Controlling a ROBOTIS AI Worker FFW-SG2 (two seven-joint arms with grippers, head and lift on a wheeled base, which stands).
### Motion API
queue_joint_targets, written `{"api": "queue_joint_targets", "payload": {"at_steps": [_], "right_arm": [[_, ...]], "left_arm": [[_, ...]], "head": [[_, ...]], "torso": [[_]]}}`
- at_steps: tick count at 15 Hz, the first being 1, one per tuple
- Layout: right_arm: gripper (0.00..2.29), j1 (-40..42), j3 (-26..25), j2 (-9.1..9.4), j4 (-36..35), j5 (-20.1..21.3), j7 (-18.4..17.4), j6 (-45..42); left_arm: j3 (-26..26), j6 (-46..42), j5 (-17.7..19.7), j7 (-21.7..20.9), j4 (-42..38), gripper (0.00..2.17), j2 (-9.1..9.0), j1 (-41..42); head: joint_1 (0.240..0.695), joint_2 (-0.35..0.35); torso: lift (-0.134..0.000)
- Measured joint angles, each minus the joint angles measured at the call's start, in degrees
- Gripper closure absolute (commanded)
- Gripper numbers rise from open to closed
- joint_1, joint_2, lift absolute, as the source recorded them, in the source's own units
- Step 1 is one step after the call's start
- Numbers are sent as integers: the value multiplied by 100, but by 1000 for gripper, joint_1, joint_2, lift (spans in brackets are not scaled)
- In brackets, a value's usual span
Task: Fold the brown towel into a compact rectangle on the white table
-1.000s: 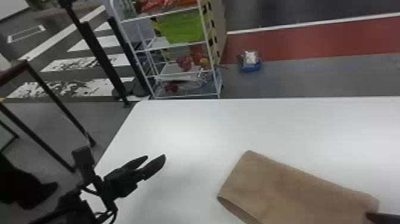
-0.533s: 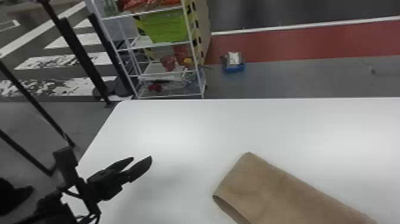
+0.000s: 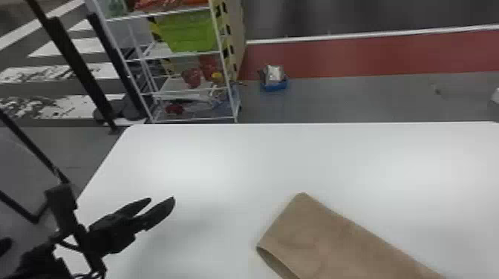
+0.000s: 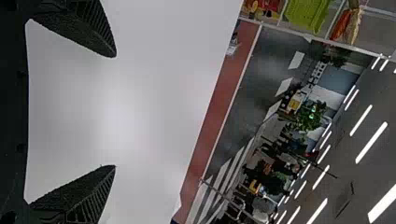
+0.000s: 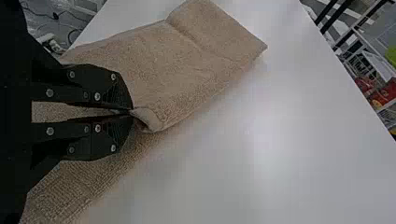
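Observation:
In the head view my left gripper (image 3: pixel 161 204) stands over the left part of the white table (image 3: pixel 208 156), well left of the brown towel (image 3: pixel 326 237) and apart from it. Its two fingers are spread with nothing between them, as the left wrist view also has it, the gripper (image 4: pixel 112 112) over bare tabletop. The towel lies slantwise, doubled over, with a rounded fold at its left end. In the right wrist view my right gripper (image 5: pixel 130 112) is shut on an edge of the towel (image 5: pixel 187 60); a second stretch of cloth passes beneath the fingers.
The table's far edge runs across the head view. Beyond it on the floor stand a white shelf rack (image 3: pixel 193 119) with a green bin (image 3: pixel 189 31), and a small blue container (image 3: pixel 274 83). Dark metal posts (image 3: pixel 74 66) rise past the table's left side.
The head view has swung, so rack, table edge and left gripper sit farther left in it. The dark tip seen earlier at the towel's right end has left that view.

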Motion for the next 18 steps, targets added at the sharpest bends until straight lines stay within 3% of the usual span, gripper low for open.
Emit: {"api": "queue_joint_targets", "payload": {"at_steps": [2, 8, 18], "right_arm": [[245, -11, 61, -6, 23, 62, 0, 0], [245, 79, 110, -108, 3, 145, 128, 0], [245, -1012, 722, -171, 816, 1109, 107, 0]], "left_arm": [[7, 7, -6, -6, -8, 19, 0, 12], [9, -13, -4, 13, 6, 19, 0, 14], [61, -40, -4, 0, 45, 19, 0, 14]], "head": [[695, 200], [695, 201], [695, 168]], "torso": [[-124], [-124], [-124]]}}
